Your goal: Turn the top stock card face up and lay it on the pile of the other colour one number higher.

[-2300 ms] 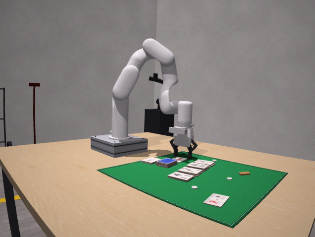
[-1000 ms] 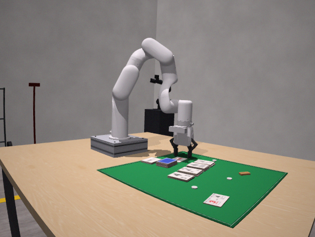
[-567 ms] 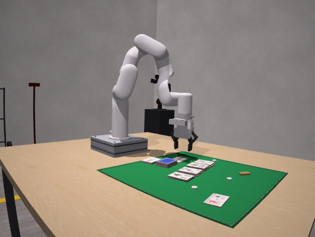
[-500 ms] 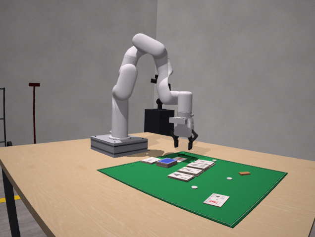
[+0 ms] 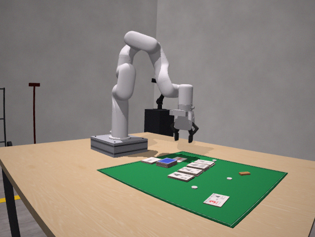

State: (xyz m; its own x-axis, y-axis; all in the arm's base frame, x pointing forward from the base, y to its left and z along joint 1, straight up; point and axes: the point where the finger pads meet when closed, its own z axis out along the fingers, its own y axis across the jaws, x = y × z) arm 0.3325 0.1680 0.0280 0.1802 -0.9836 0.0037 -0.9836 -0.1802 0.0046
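Note:
The face-down stock [image 5: 166,162] is a short stack with a blue top on the green mat [image 5: 193,182]. A row of several face-up piles [image 5: 191,170] runs beside it; the nearest pile [image 5: 181,176] shows a black 4. A single face-up card [image 5: 150,159] lies left of the stock, and another card [image 5: 180,159] lies behind it. A face-up red 3 card [image 5: 216,199] lies alone near the mat's front right. My gripper [image 5: 183,137] is open and empty, hanging well above the mat's far edge, behind the piles.
Three small white discs [image 5: 194,187] [image 5: 229,178] [image 5: 214,160] and a small brown block [image 5: 244,173] lie on the mat. The arm's base [image 5: 119,144] stands at the back left. A black box [image 5: 158,121] stands behind the table.

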